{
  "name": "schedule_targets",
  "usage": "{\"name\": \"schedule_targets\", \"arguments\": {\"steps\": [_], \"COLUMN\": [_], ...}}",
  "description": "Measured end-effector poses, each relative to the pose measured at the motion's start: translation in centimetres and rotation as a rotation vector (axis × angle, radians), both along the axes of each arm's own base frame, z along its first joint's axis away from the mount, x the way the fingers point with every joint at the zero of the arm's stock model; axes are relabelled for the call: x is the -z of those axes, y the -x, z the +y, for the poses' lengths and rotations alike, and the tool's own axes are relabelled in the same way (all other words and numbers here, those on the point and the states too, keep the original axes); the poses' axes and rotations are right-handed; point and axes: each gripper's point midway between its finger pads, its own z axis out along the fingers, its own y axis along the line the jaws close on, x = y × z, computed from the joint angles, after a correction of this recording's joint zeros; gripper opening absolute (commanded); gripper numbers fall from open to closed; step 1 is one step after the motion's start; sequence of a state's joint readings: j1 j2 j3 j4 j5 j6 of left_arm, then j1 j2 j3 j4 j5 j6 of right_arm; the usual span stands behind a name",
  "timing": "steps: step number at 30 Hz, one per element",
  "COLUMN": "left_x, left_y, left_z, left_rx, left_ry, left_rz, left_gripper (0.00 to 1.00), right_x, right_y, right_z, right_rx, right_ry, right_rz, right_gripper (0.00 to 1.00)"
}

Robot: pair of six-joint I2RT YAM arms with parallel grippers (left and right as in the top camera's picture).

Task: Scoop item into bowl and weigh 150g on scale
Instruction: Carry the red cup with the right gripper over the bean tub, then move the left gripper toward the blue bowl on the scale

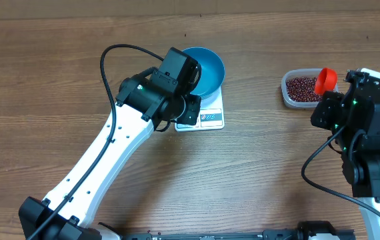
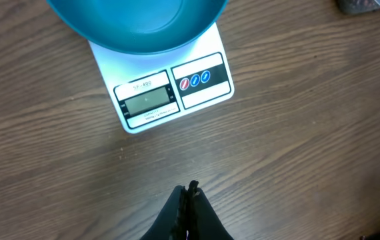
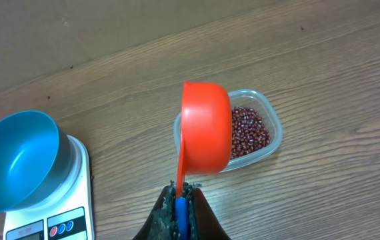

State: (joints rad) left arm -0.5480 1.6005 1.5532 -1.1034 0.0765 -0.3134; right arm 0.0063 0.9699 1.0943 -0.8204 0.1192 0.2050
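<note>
Two grippers [image 2: 189, 193] [image 3: 180, 200], one scoop [image 3: 207, 127], one bowl [image 3: 17, 160], one scale [image 2: 177, 90].

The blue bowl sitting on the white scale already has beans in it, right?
No. The blue bowl does sit on the white scale, but it is empty; the right wrist view shows its bare inside. The beans are in the clear tub.

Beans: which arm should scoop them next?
Right: the right gripper holds the orange plastic scoop at the clear plastic tub of maroon beans; the left gripper is shut, empty, by the white scale.
</note>
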Motion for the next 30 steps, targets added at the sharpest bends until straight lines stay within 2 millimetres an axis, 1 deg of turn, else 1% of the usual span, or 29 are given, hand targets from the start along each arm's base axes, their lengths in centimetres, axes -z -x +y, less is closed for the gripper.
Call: {"name": "schedule_targets", "arguments": {"steps": [4,9,12,14,18,20,25,28,30], "left_x": [0.0,-0.1,0.3,1.4,5.1,6.4,8.4,9.4,10.8], "left_y": [-0.1,1.0,0.8,0.2,-1.6,-2.2,-2.7,-3.4,-3.7], "left_z": [-0.1,-2.1,-3.1,-3.4,-4.6,-5.0,-4.9,-5.2,-5.3], "left_rx": [0.024,0.143,0.163,0.161,0.160,0.161,0.157,0.151,0.152], "left_ry": [-0.051,-0.131,-0.143,-0.165,-0.201,-0.213,-0.255,-0.266,-0.286], "left_rz": [-0.039,-0.110,-0.130,-0.121,-0.091,-0.080,-0.059,-0.067,-0.051], "left_gripper": [0.04,0.04,0.04,0.04,0.04,0.04,0.04,0.04,0.04], "right_x": [0.0,-0.1,-0.1,-0.1,0.0,0.1,0.1,0.1,0.1], "right_y": [0.0,-0.1,-0.1,-0.1,-0.1,0.0,0.0,0.0,0.0], "right_z": [0.0,0.5,0.7,0.8,0.9,1.1,1.2,1.2,1.2], "right_rx": [0.000,-0.022,-0.030,-0.035,-0.042,-0.050,-0.055,-0.055,-0.055], "right_ry": [-0.001,-0.017,-0.024,-0.028,-0.033,-0.040,-0.044,-0.045,-0.045], "right_rz": [0.000,-0.005,-0.006,-0.005,-0.001,0.003,0.004,0.003,0.003], "right_gripper": [0.04,0.04,0.04,0.04,0.04,0.04,0.04,0.04,0.04]}}
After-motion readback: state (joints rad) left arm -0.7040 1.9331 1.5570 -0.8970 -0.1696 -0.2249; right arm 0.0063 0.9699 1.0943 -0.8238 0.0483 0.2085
